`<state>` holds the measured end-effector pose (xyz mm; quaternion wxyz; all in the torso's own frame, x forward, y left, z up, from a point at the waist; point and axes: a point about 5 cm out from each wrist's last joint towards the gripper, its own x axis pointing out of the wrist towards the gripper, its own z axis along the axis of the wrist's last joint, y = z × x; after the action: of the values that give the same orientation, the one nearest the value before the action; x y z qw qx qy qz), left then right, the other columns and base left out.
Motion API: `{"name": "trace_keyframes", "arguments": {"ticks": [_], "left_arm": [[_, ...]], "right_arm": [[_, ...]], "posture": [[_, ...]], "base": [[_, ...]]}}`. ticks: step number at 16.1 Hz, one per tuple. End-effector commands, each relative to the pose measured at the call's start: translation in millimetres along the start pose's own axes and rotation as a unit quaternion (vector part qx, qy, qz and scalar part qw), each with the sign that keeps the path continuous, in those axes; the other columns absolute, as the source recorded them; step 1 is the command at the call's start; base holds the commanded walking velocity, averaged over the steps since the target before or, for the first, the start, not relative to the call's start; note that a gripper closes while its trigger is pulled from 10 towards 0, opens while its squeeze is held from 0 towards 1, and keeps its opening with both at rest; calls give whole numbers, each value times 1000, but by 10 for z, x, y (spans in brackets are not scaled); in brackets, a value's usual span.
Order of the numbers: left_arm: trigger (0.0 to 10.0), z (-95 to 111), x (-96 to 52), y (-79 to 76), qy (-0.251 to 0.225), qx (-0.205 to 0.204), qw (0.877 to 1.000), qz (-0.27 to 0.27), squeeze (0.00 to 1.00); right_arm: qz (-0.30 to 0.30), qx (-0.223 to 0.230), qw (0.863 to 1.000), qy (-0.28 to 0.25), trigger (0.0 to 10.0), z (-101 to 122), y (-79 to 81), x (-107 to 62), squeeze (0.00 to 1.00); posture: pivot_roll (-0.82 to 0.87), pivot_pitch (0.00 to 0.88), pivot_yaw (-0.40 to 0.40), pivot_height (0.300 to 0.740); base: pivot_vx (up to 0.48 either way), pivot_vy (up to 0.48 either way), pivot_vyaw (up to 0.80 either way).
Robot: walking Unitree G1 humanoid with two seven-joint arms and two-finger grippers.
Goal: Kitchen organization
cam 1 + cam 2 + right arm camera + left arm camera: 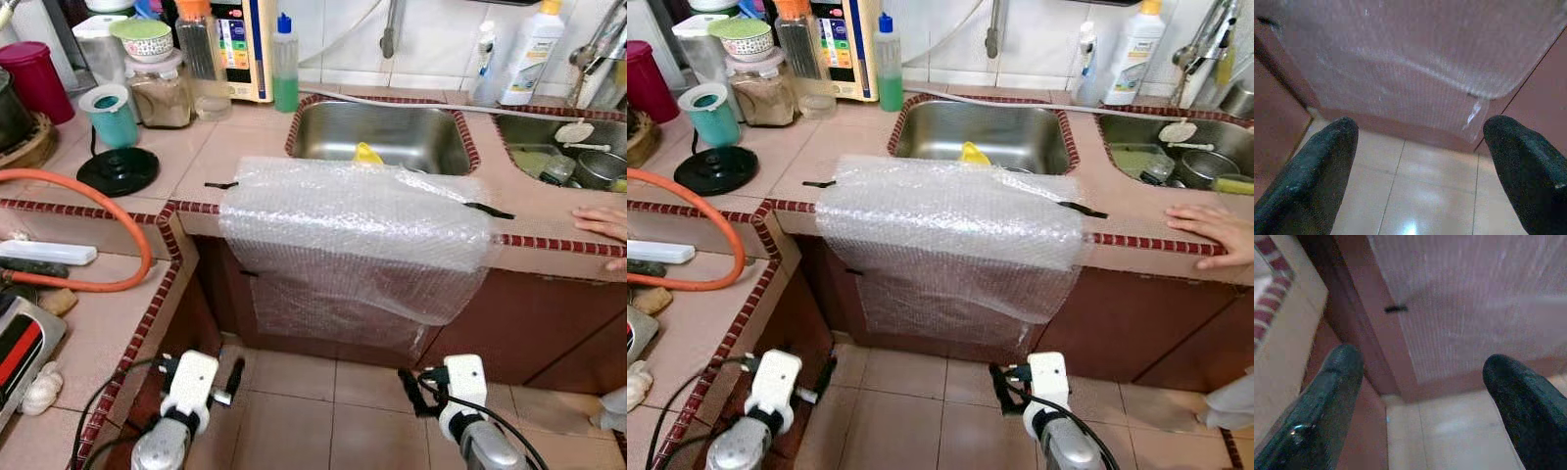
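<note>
Bubble wrap sheet (353,235) taped over the counter's (245,147) front edge, just before the sink (382,132), hanging down the cabinet front; its long axis runs along the counter edge. Both grippers low over the floor tiles, below and in front of the sheet: left gripper (1425,396) fingers spread wide, empty; right gripper (1420,166) also wide, empty. Right looks slightly nearer the sheet's lower hem. Yellow item (367,154) in the sink half hidden behind the wrap, can't identify. A person's hand (1212,233) rests on the counter's right edge
</note>
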<state>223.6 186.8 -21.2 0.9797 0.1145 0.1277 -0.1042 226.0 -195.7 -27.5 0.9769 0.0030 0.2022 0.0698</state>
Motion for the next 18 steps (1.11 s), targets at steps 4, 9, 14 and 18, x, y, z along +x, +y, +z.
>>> {"name": "trace_keyframes", "arguments": {"ticks": [4, 9, 14, 18], "left_arm": [[10000, 266, -21, 49, -71, -11, 997, -13, 0], [10000, 998, -83, 68, -178, -20, 984, -17, 0], [10000, 1470, -100, -88, -208, -42, 976, -40, 0], [10000, 2084, -3, -92, -271, -60, 959, -52, 0]], "right_arm": [[-10, -13, 998, -53, 10000, 172, -25, -135, 0], [-32, -9, 991, -129, 10000, 601, -32, -288, 0], [-23, -20, 989, -147, 10000, 858, 32, -349, 0], [-28, -15, 990, -140, 10000, 861, 87, -359, 0]], "posture": [[44, 0, 45, 740], [41, 0, 50, 740], [22, 0, 56, 740], [22, 0, 92, 740]], "base": [[0, 0, 0], [0, 0, 0], [0, 0, 0], [0, 0, 0]]}}
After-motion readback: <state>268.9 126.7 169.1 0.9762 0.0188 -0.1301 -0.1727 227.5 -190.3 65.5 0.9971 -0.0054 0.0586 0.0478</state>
